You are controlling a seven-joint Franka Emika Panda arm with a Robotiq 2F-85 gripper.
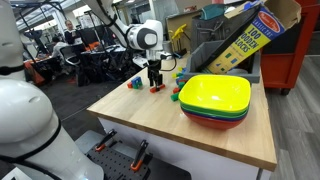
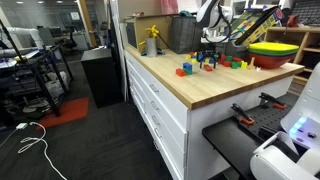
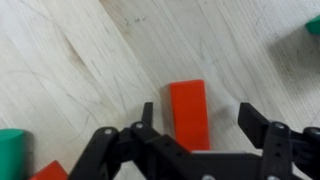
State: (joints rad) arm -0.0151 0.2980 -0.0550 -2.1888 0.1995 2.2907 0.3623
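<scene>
My gripper is open and low over the wooden table. A red rectangular block lies flat between its two fingers, closer to the left finger, and neither finger touches it. In both exterior views the gripper hangs just above the table among small coloured blocks. A green block lies at the left edge of the wrist view, with another red block at the bottom left. A green piece shows at the top right.
A stack of bowls, yellow on top, stands on the table near the blocks. A cardboard blocks box leans behind it. Loose blocks lie near the table edge. A yellow toy in a silver can and a grey bin stand further along.
</scene>
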